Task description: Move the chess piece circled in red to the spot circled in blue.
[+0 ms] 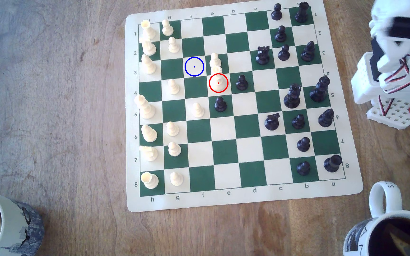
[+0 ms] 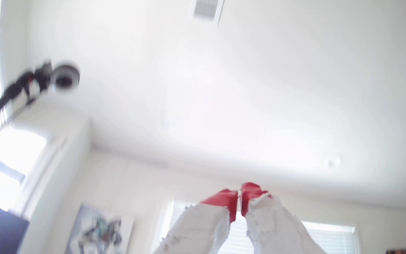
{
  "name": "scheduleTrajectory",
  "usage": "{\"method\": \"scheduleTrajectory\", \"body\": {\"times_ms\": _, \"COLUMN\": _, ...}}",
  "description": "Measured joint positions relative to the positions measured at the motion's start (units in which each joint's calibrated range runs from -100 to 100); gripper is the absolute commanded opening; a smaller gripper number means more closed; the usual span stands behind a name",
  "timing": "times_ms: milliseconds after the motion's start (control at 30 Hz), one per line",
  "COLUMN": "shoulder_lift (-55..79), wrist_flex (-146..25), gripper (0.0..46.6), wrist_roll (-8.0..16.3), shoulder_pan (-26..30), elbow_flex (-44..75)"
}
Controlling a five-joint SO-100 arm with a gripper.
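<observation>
A: Take the exterior view first. What do you see on the chessboard [image 1: 243, 157]?

B: You see the chess piece circled in red [image 1: 218, 78], tall and cream, standing upright on a cream square near the board's middle. A cream pawn [image 1: 214, 59] stands just behind it on the next green square, and a black pawn [image 1: 241, 82] stands one square toward the exterior view's right. The spot circled in blue [image 1: 194, 66] is a bare cream square diagonally adjacent, toward the exterior view's left. The arm [image 1: 396, 61] sits folded off the board at the exterior view's right edge, well apart from the piece. Two mugs [image 1: 6, 224] sit at the near corners of the table.

A: And the wrist view?

B: You see the gripper [image 2: 239, 195] pointing up at the ceiling, its red-tipped fingers [image 2: 224, 197] nearly together with a thin slit between them, holding nothing.
</observation>
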State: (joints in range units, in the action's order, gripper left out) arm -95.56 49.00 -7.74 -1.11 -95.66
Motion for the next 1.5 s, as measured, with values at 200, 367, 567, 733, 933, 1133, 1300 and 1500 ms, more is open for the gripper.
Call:
{"method": "scheduleTrajectory", "body": {"times_ms": 200, "shoulder_lift": -0.25, "wrist_flex": -27.81, "gripper": 0.2, "wrist_roll": 0.0, "shoulder_pan": -2.06, "elbow_flex": 4.79}}
{"method": "scheduleTrajectory", "body": {"times_ms": 367, "shoulder_lift": 5.28, "wrist_flex": -48.21, "gripper": 0.3, "wrist_roll": 0.2, "shoulder_pan": -4.28, "elbow_flex": 13.65}}
{"method": "scheduleTrajectory", "body": {"times_ms": 567, "shoulder_lift": 19.86, "wrist_flex": -65.9, "gripper": 2.3, "wrist_roll": 2.93, "shoulder_pan": -3.39, "elbow_flex": 25.21}}
{"method": "scheduleTrajectory", "body": {"times_ms": 733, "shoulder_lift": 24.55, "wrist_flex": -72.67, "gripper": 1.5, "wrist_roll": 2.88, "shoulder_pan": -3.24, "elbow_flex": 30.55}}
{"method": "scheduleTrajectory", "body": {"times_ms": 933, "shoulder_lift": 36.95, "wrist_flex": -87.49, "gripper": 5.3, "wrist_roll": 6.06, "shoulder_pan": -1.47, "elbow_flex": 44.83}}
{"method": "scheduleTrajectory", "body": {"times_ms": 1133, "shoulder_lift": 52.2, "wrist_flex": -100.4, "gripper": 9.1, "wrist_roll": 9.38, "shoulder_pan": -3.17, "elbow_flex": 56.3}}
{"method": "scheduleTrajectory", "body": {"times_ms": 1300, "shoulder_lift": 62.42, "wrist_flex": -108.05, "gripper": 15.1, "wrist_roll": 11.23, "shoulder_pan": -4.35, "elbow_flex": 64.98}}
{"method": "scheduleTrajectory", "body": {"times_ms": 1500, "shoulder_lift": 68.37, "wrist_flex": -108.92, "gripper": 15.2, "wrist_roll": 11.43, "shoulder_pan": -4.28, "elbow_flex": 69.14}}
